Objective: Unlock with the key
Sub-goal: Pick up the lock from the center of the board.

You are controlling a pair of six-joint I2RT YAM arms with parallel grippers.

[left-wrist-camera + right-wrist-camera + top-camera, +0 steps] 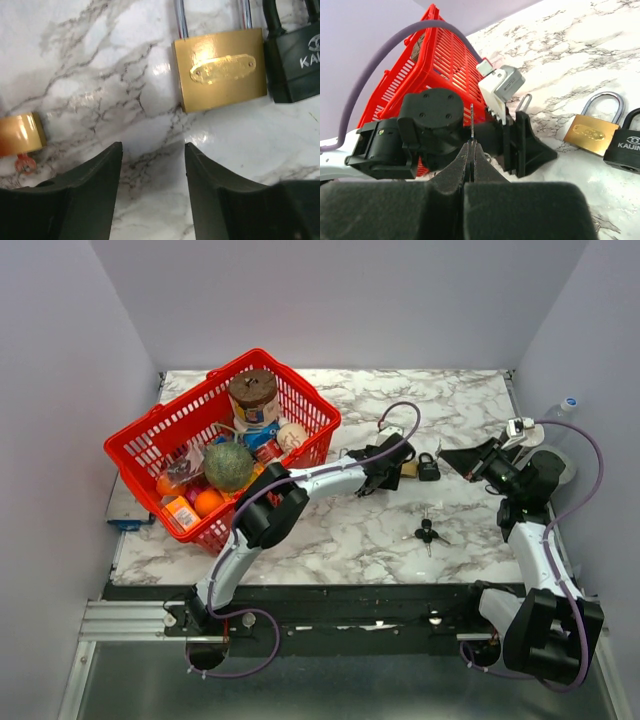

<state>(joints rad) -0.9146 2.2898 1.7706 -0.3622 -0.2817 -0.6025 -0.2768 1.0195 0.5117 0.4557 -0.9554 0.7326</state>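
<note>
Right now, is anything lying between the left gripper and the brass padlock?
Nothing visible does. Only bare marble lies between the left gripper and the brass padlock; the black padlock sits beside it, off to one side.

White-and-black left arm (320,478) and right arm (540,550) trail purple cables (600,465); left gripper (152,150) wears matte black, wedge-shaped fingers (95,190).
</note>
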